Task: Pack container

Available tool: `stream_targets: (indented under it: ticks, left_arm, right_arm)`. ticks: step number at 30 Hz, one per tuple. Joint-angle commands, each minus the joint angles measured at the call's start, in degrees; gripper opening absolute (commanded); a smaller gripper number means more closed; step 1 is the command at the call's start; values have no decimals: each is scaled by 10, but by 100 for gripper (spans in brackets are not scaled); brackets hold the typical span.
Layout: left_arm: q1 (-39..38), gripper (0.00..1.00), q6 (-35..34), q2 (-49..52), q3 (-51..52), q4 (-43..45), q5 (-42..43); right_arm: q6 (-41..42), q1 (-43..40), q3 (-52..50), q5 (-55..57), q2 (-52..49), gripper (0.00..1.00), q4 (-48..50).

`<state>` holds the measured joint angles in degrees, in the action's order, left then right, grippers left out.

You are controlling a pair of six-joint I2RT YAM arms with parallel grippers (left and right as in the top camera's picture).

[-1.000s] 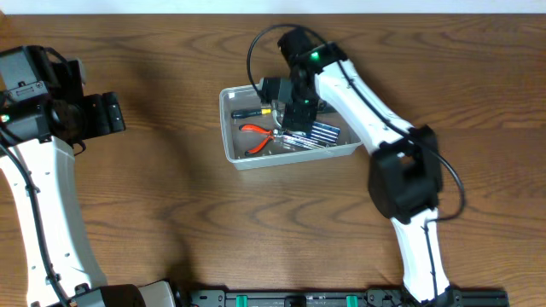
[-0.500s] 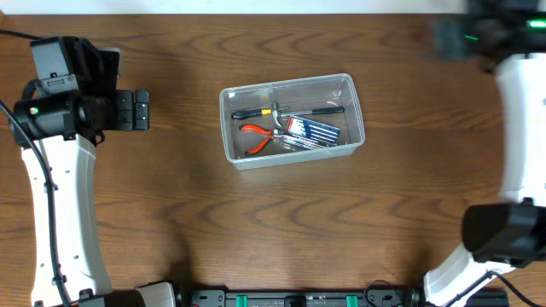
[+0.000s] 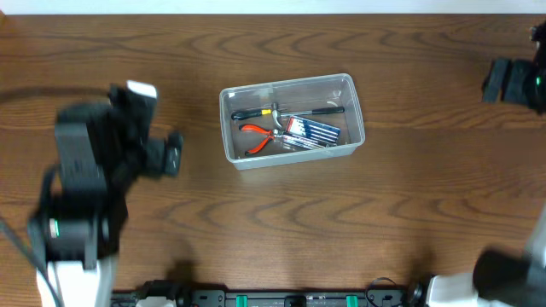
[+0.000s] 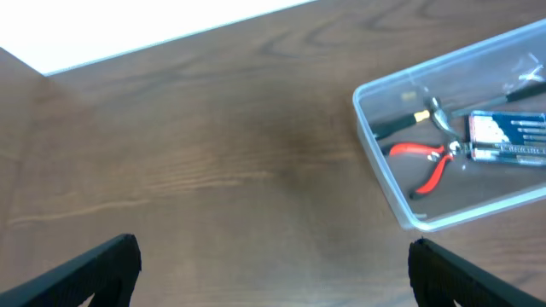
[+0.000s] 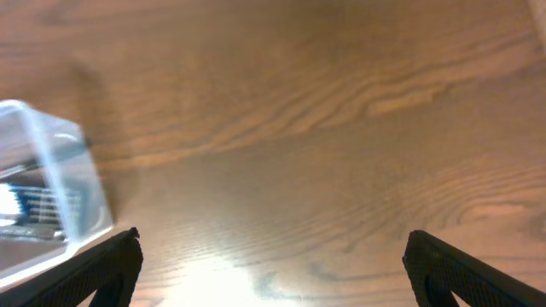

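The clear plastic container (image 3: 232, 141) stands at the table's centre, holding red-handled pliers (image 3: 256, 136), a dark screwdriver (image 3: 252, 112) and a blue-and-white packet (image 3: 312, 132). It also shows in the left wrist view (image 4: 384, 170) and its corner shows in the right wrist view (image 5: 81, 192). My left gripper (image 3: 173, 155) is open and empty, to the left of the container; its fingers spread wide in the left wrist view (image 4: 273, 264). My right gripper (image 3: 495, 81) is open and empty at the far right edge, its fingers wide apart in the right wrist view (image 5: 273, 264).
Bare brown wooden table all round the container. A dark rail (image 3: 307, 298) runs along the front edge. A pale edge (image 4: 128, 43) lies beyond the table's far side.
My right arm has left the container and swung to the far right. My left arm has moved right and forward, closer to the container, and shows blurred. The container's contents have not moved.
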<state>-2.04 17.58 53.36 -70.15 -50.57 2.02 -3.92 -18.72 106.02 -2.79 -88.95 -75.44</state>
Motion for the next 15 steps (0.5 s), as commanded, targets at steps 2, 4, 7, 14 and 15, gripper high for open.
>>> stream_targets:
  ticks: [2, 4, 7, 14, 15]
  left_arm:
    - [-23, 98, -9, -137, 114, 45, -52]
    - [-23, 98, -13, -205, 171, 59, -53]
    - [-23, 98, -25, -272, 226, 68, -53]
    - [-23, 98, -131, -361, 280, 70, -120]
    - [-23, 98, -137, -363, 280, 70, -120]
  right_arm:
    - [-3, 33, -159, -6, 162, 99, 62]
    - [-21, 54, -261, -5, 252, 99, 112]
    - [-49, 84, -366, -5, 348, 99, 151]
    - [-83, 147, -555, -5, 528, 99, 206]
    - [-85, 155, -573, -5, 542, 99, 206]
